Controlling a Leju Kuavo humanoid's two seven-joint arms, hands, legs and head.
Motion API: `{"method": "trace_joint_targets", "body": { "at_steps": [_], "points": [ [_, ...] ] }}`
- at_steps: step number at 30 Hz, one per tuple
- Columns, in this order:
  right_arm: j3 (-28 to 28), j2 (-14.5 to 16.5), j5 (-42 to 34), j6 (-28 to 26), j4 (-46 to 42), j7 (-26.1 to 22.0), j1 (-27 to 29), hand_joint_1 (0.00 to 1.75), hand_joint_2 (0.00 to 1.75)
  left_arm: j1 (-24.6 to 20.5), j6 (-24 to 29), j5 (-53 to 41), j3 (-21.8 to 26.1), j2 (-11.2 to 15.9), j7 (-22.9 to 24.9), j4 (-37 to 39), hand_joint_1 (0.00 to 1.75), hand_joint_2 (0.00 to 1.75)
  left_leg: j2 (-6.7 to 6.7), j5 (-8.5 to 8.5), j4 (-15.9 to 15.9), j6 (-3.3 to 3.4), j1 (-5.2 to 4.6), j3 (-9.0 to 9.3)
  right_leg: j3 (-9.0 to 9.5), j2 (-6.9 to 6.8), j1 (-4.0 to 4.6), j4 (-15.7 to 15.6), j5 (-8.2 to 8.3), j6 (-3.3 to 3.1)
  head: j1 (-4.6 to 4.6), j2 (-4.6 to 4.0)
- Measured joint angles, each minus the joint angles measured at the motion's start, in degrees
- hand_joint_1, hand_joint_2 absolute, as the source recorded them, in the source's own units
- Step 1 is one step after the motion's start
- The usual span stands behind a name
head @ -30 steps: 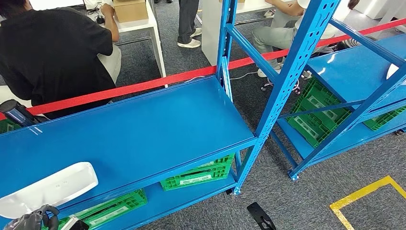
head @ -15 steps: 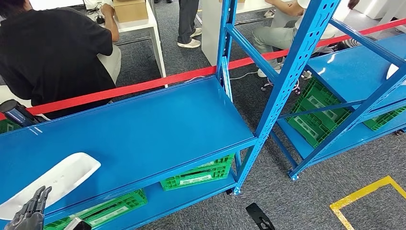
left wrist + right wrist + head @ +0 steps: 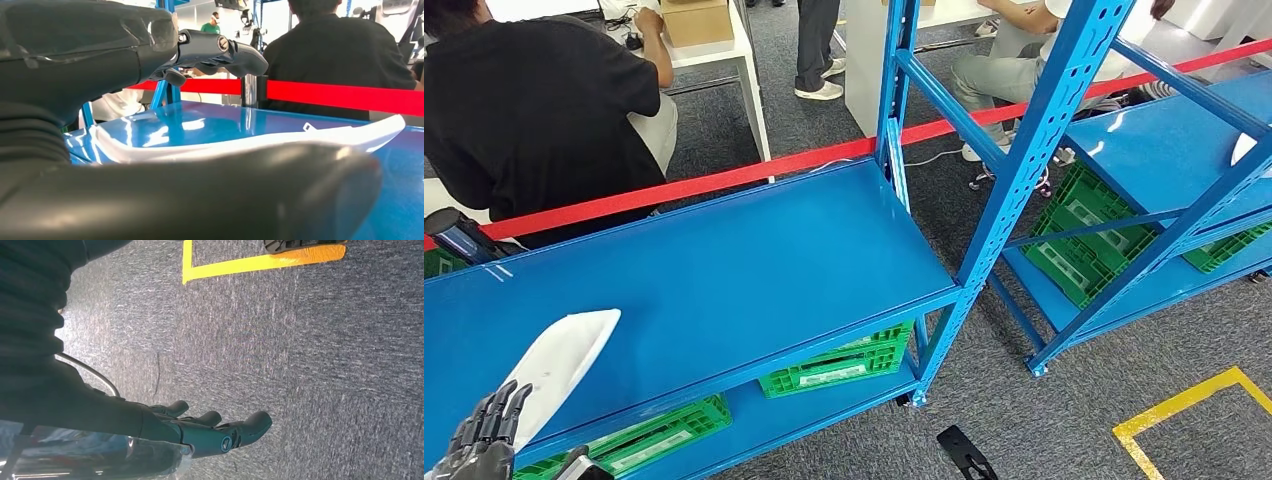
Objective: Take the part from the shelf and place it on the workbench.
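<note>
Part (image 3: 559,365) turned (wrist: thumb under), left hand (image 3: 486,440) open

This looks like a workshop or robot test floor set up as a small warehouse. Blue perforated steel shelving (image 3: 1024,140) stands on grey carpet (image 3: 1064,420), with green plastic crates (image 3: 834,368) stored on the lower shelves. A red barrier tape (image 3: 724,178) runs behind the shelving, and yellow floor marking tape (image 3: 1184,405) outlines a zone. Beyond the barrier, people (image 3: 534,110) sit and stand beside white tables (image 3: 724,50).
</note>
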Motion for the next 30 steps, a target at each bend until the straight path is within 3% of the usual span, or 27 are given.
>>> {"method": "trace_joint_targets", "body": {
  "at_steps": [30],
  "points": [
    [0.7, 0.0, 0.0, 0.0, 0.2, 0.0, -0.2, 0.0, 1.75, 0.0, 0.0, 0.0, -0.1, 0.2, -0.1, -0.2, 0.0, 0.0, 0.0, 0.0, 0.0, 0.0, 0.0, -0.01, 0.0, 0.0, 0.0, 0.0, 0.0, 0.0, 0.0, 0.0]
  ]
}}
